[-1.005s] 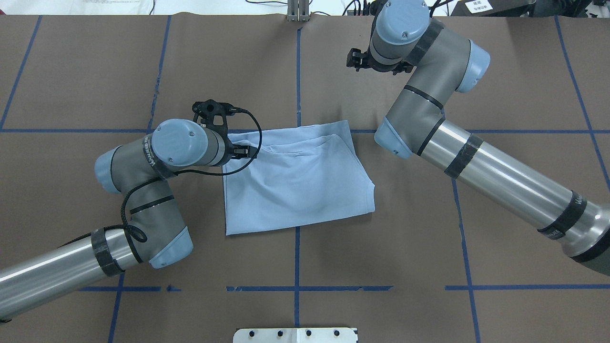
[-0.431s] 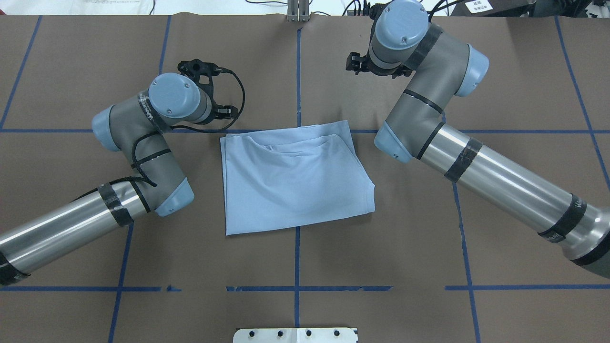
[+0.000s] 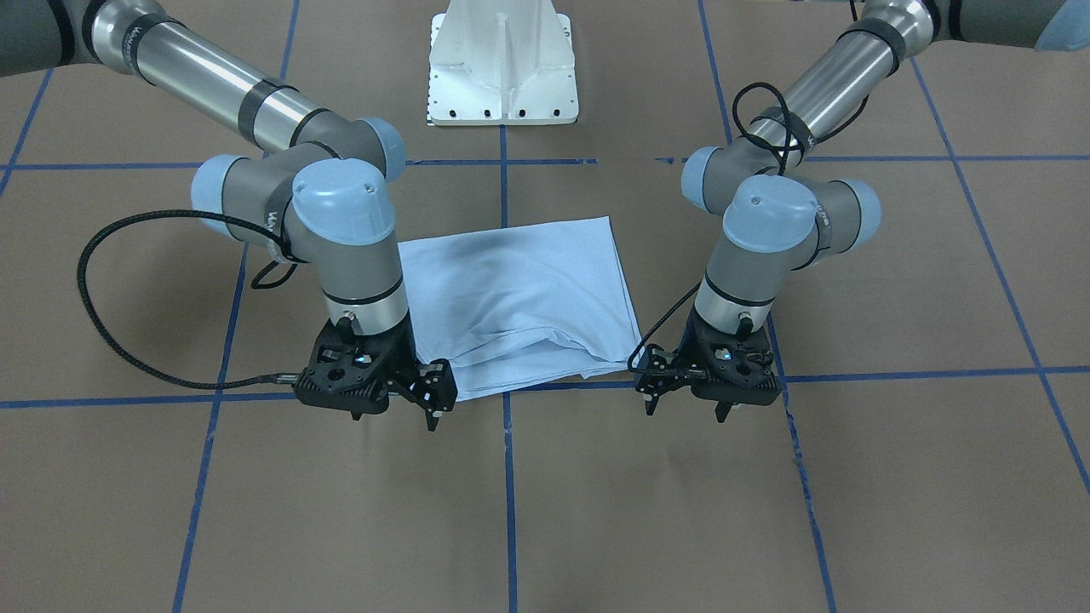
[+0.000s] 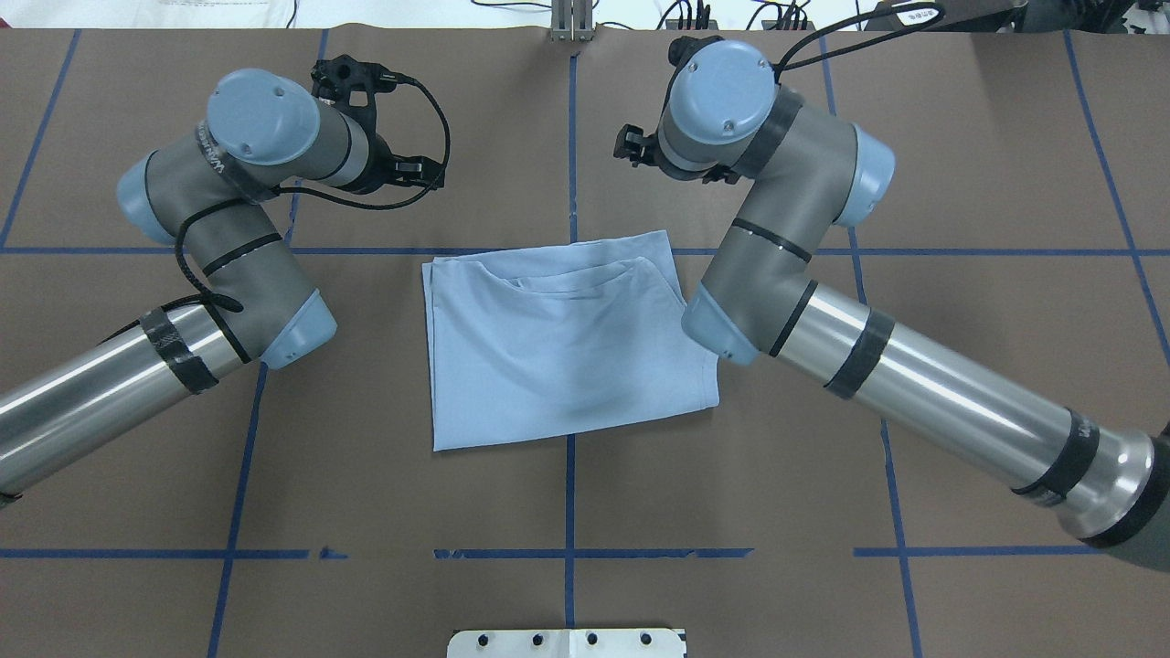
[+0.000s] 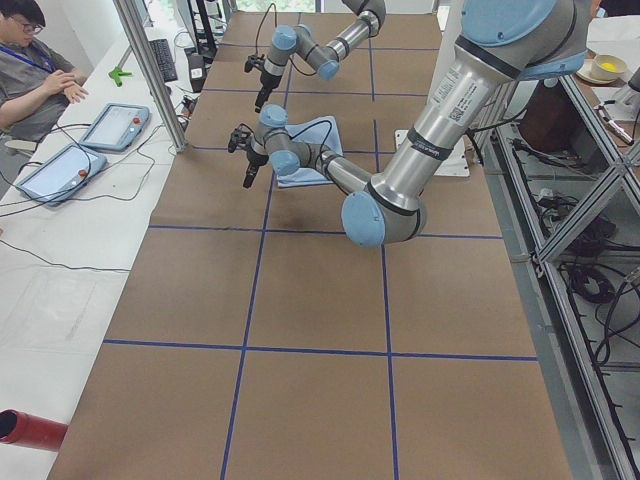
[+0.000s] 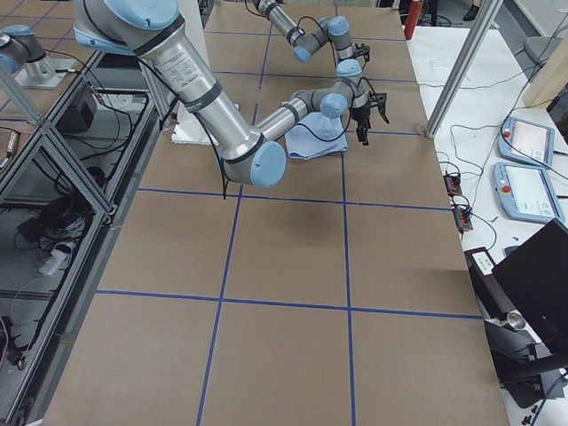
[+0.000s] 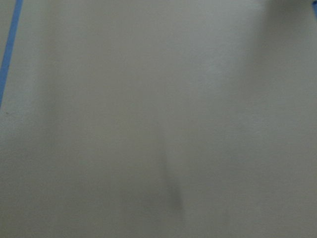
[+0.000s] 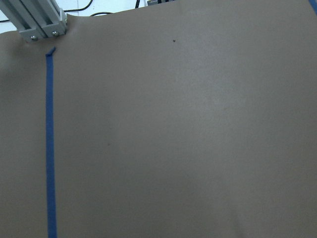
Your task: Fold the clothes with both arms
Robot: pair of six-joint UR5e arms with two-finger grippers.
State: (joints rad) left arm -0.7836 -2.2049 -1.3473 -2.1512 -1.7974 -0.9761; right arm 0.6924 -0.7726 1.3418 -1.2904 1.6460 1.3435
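Left tool (image 3: 684, 407) spread apart, empty, right tool (image 3: 396, 410) likewise, both beyond far edge of folded T-shirt (image 4: 567, 347)

Light blue folded cotton T-shirt (image 4: 567, 347) flat on brown paper-covered table (image 4: 823, 493), at middle, straddling centre tape line. Neck opening toward far side.

Black two-finger left gripper (image 4: 422, 172) past shirt's far left corner, over bare table, apart from cloth. Black two-finger right gripper (image 4: 631, 146) past far right corner, also off cloth. Right arm's wrist joint over shirt's right edge.

White metal pedestal base (image 3: 502, 64) on robot's side of shirt. Silver aluminium post (image 4: 571, 23) at far table edge, on centre line.
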